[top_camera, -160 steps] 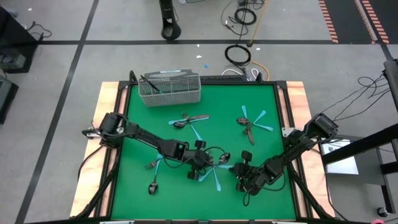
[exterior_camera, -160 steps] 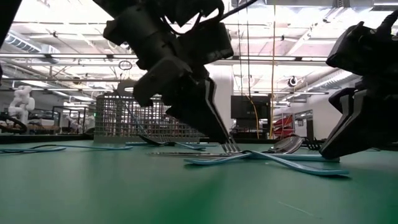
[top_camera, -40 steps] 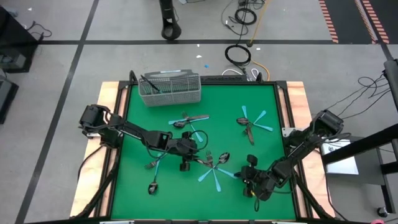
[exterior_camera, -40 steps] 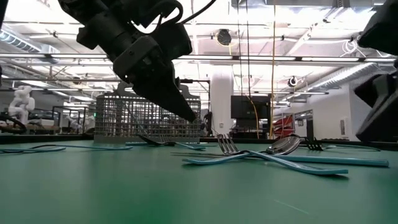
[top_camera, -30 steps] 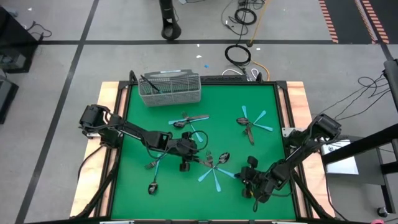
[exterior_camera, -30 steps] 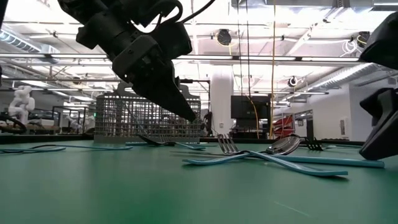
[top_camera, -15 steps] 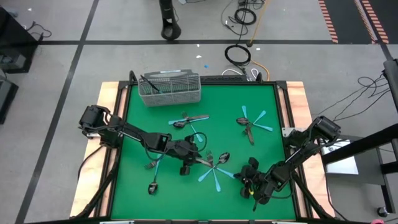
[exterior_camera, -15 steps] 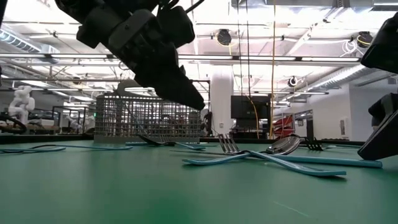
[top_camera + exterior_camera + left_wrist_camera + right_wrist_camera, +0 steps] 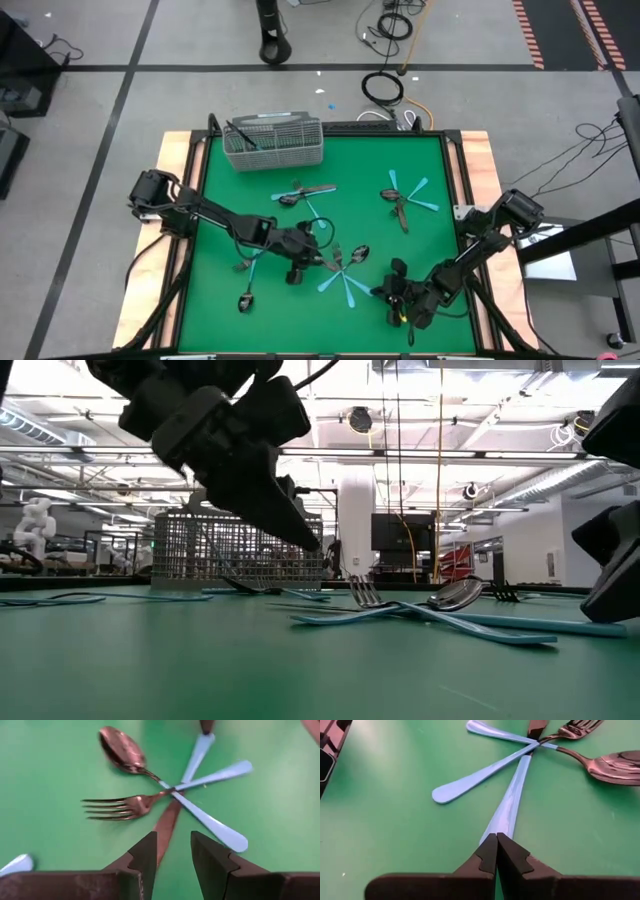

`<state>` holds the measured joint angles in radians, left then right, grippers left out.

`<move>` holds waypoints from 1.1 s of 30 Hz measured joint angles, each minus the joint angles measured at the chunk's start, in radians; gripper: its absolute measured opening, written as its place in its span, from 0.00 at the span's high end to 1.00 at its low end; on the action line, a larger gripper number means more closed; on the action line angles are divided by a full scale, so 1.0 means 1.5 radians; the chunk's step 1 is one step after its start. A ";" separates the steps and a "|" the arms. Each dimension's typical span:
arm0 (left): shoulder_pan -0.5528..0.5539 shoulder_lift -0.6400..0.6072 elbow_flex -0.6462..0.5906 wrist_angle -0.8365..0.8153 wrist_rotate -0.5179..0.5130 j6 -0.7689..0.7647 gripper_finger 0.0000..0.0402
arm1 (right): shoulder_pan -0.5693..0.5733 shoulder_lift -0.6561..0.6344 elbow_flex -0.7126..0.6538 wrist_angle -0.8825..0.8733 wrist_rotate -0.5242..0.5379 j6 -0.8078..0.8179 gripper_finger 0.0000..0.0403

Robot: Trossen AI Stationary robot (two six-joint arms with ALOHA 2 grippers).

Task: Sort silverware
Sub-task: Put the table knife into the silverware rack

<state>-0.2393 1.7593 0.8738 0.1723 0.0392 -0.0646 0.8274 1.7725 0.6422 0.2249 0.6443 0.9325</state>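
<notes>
Left gripper (image 9: 297,268) centre frame in high view, fingers (image 9: 145,857) parted, empty. Right gripper (image 9: 385,292) lower right, fingers pressed together, empty.

One bench (image 9: 420,160), one wire basket (image 9: 275,143), two claws: the left claw (image 9: 172,850) and the right claw (image 9: 496,852). The crossed pile holds three blue-handled pieces: one fork (image 9: 117,807), one spoon (image 9: 120,750), one knife. The silverware lying elsewhere is in three more groups.
</notes>
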 joint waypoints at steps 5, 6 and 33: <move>-0.017 0.055 0.015 0.049 0.003 0.050 0.70 | -0.034 0.000 0.000 0.003 0.003 -0.032 1.00; -0.018 0.065 0.019 0.046 -0.001 0.050 0.70 | -0.041 0.000 0.000 0.004 0.003 -0.038 1.00; 0.279 -0.126 0.082 -0.438 -0.021 0.014 0.70 | -0.107 -0.002 0.001 0.035 -0.047 -0.136 1.00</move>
<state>0.1797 1.5705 0.9970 -0.4849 0.0084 -0.0430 0.6676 1.7695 0.6434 0.2775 0.5733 0.7292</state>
